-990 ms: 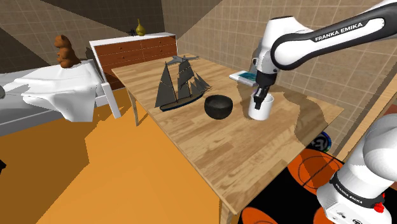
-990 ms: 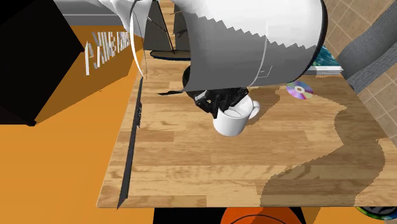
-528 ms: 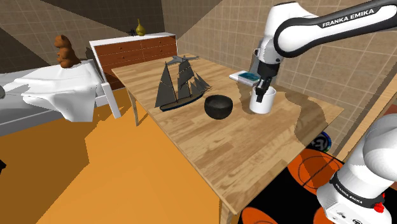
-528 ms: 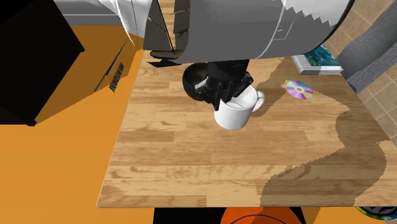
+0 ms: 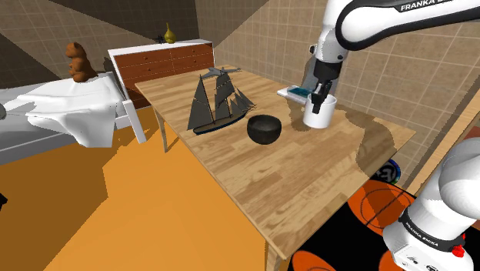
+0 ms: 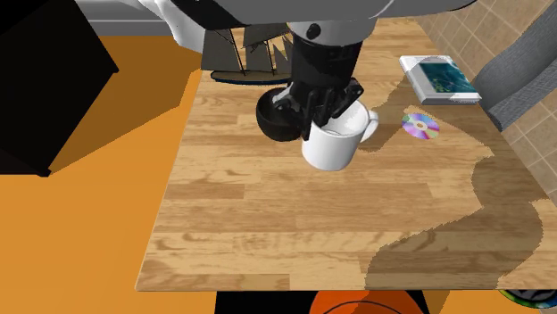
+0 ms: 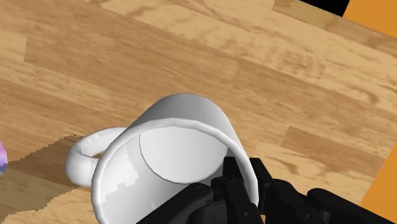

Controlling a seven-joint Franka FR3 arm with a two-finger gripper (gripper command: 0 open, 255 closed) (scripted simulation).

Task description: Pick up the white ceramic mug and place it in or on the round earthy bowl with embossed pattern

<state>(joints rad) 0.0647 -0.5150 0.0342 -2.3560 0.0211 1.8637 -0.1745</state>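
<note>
Now that the mug (image 6: 332, 150) has lifted, transfer can start.
Gripper (image 6: 328, 116) clamps its rim, just beside the bowl (image 6: 272, 125).

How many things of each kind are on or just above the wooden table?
Model ship: 1
Dark bowl: 1
White mug: 1
Book: 1
Shiny disc: 1
Total: 5
</note>
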